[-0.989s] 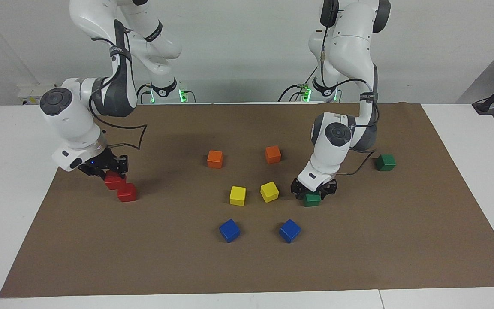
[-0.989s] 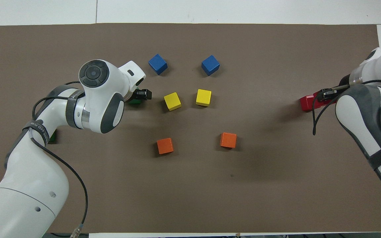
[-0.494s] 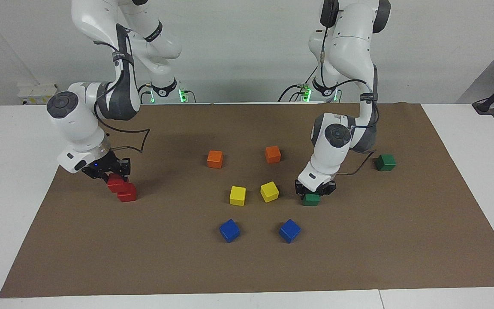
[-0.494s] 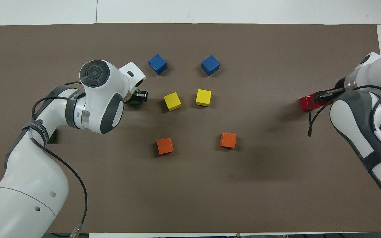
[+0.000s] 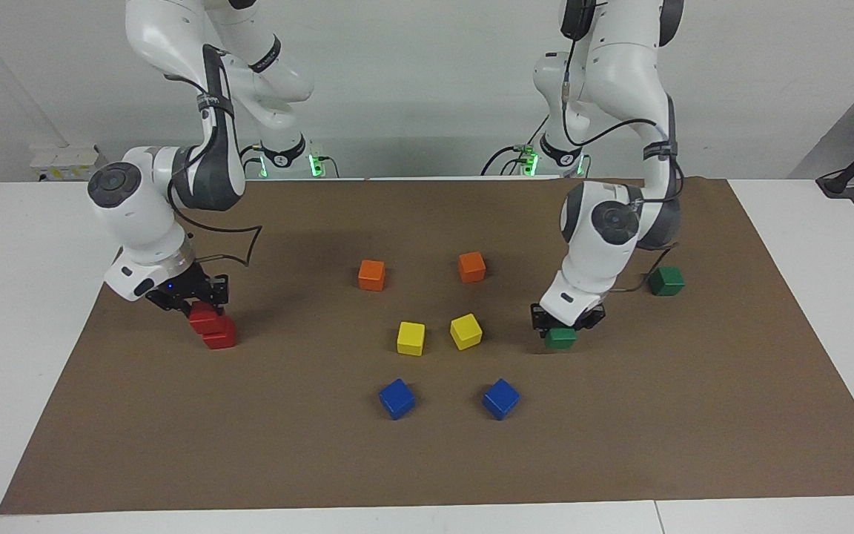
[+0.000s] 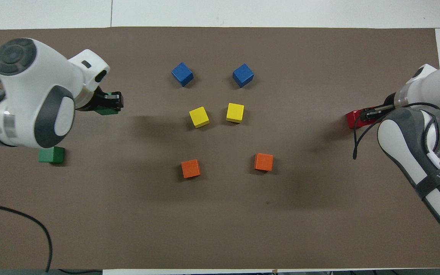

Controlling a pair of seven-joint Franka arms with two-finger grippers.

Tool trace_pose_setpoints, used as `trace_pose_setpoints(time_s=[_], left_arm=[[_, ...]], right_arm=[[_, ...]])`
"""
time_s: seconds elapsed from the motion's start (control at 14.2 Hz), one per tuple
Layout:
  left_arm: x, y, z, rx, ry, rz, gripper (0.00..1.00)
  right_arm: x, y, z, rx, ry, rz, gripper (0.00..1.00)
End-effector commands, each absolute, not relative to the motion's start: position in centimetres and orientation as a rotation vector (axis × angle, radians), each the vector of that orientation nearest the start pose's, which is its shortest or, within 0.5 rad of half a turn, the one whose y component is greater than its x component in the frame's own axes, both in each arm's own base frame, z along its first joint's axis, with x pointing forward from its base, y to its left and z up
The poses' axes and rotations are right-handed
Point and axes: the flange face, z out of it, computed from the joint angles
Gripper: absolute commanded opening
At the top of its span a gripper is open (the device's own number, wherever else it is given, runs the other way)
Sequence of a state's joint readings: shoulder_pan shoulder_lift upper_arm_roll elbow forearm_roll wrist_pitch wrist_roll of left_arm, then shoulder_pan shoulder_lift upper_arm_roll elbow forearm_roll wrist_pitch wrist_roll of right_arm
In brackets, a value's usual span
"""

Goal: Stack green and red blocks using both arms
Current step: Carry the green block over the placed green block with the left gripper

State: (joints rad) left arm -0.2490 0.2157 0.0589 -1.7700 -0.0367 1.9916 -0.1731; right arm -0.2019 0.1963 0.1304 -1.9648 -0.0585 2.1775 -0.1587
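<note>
My left gripper is shut on a dark green block and holds it well above the brown mat, beside the yellow cubes; from overhead the gripper covers most of that block. A second green block lies on the mat, nearer the robots and toward the left arm's end. My right gripper is shut on a red block, held well up and partly over the other red block on the mat.
Two orange cubes, two yellow cubes and two blue cubes sit in the middle of the brown mat. White table surrounds the mat.
The left gripper shut on the green block, lifted it and carried it toward the left arm's end. The right gripper, still holding its red block, drifted closer over the other red block.
</note>
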Motion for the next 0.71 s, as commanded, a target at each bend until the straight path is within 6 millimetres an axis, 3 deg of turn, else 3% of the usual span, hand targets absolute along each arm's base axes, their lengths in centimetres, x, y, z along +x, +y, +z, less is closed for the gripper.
trace_pose_setpoints(time_s=[0.0,0.21,0.35,0.49,0.64], left_arm=[[58.4,-5.6,47.1,-3.170,0.109,0.070,0.00],[56.1,1.7,48.0,-3.185,0.159,0.079,0.00],[54.5,5.3,46.6,-3.203,0.181,0.037,0.00],[52.8,7.3,44.5,-3.196,0.153,-0.036,0.00],[51.6,7.6,42.3,-3.190,0.134,-0.080,0.00]], right_arm=[[59.2,-4.6,37.9,-3.155,-0.155,-0.073,0.00],[59.3,-4.4,37.8,-3.155,-0.158,-0.087,0.00],[59.3,-4.4,37.6,-3.154,-0.158,-0.083,0.00],[59.4,-4.3,37.2,-3.152,-0.160,-0.076,0.00],[59.3,-4.3,37.1,-3.152,-0.160,-0.071,0.00]])
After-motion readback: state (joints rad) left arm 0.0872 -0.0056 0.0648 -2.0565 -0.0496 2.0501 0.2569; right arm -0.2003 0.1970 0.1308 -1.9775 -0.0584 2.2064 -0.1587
